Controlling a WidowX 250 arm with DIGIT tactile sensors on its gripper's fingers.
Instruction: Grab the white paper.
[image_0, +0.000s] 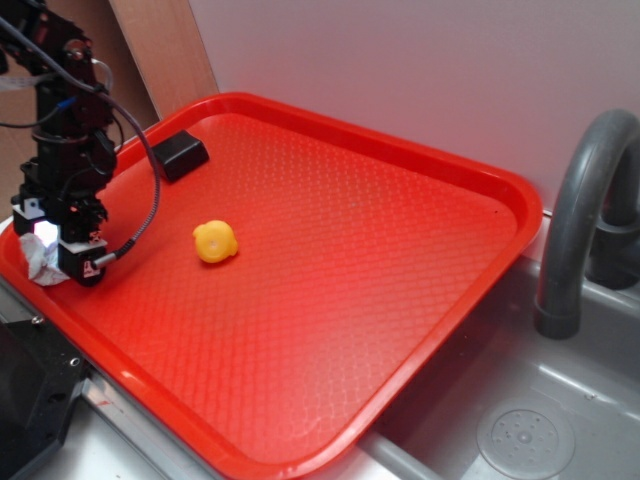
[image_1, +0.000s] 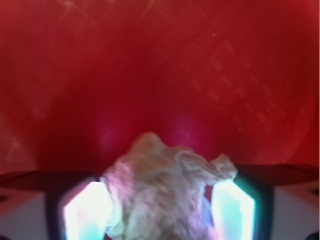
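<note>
Your gripper sits at the near-left corner of the red tray, jaws spread with the white paper between its 2 fingers. Close squarely on the wad's middle, firmly, before you lift.

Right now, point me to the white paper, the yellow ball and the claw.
white paper (image_1: 160, 192): wrist view, middle of the crumpled wad between the fingers.
yellow ball (image_0: 215, 241): exterior view, centre of the ball on the tray.
claw (image_0: 62, 258): exterior view, between its fingertips at the tray's left edge.
</note>
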